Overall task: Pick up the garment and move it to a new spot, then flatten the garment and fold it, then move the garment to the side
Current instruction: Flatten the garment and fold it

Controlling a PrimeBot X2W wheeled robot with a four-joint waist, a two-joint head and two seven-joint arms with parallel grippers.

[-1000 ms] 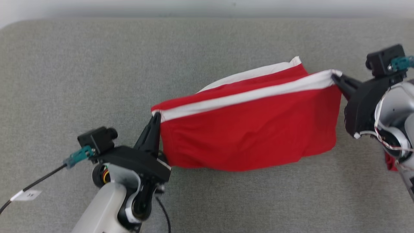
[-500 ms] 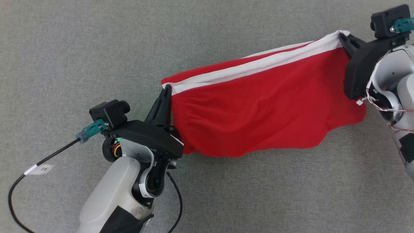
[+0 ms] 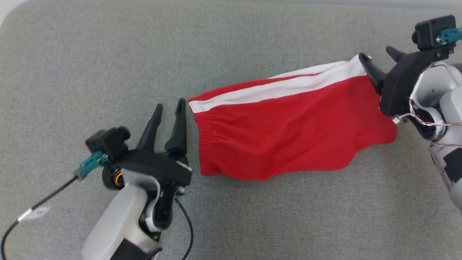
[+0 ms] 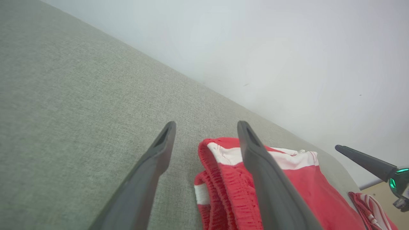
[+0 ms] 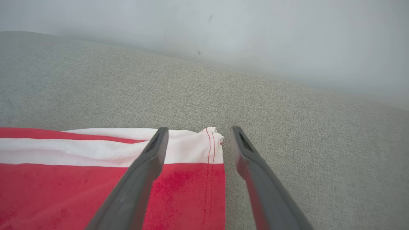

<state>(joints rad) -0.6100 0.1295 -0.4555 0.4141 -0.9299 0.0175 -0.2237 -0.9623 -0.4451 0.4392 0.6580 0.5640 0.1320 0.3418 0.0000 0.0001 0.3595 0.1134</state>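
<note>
The garment (image 3: 288, 133), red shorts with a white side stripe, lies spread on the grey fabric surface (image 3: 108, 54). My left gripper (image 3: 169, 104) is open just left of the elastic waistband end, with nothing between its fingers. In the left wrist view the waistband (image 4: 223, 172) sits beside and under the right finger of that gripper (image 4: 207, 124). My right gripper (image 3: 377, 53) stands open at the garment's far right corner. In the right wrist view the white-striped corner (image 5: 211, 137) lies below the gap of the open gripper (image 5: 198, 129), and the garment (image 5: 80, 191) stretches left.
A pale wall (image 4: 287, 48) borders the grey surface at the back. A black cable (image 3: 43, 202) with a white tag trails from the left wrist. A separate bit of red and white fabric (image 4: 367, 207) shows past the surface's edge, near my right gripper's finger (image 4: 364, 161).
Both grippers opened and let go of the garment's stripe corners. The garment dropped from being stretched taut to lying on the surface. The head camera also shifted.
</note>
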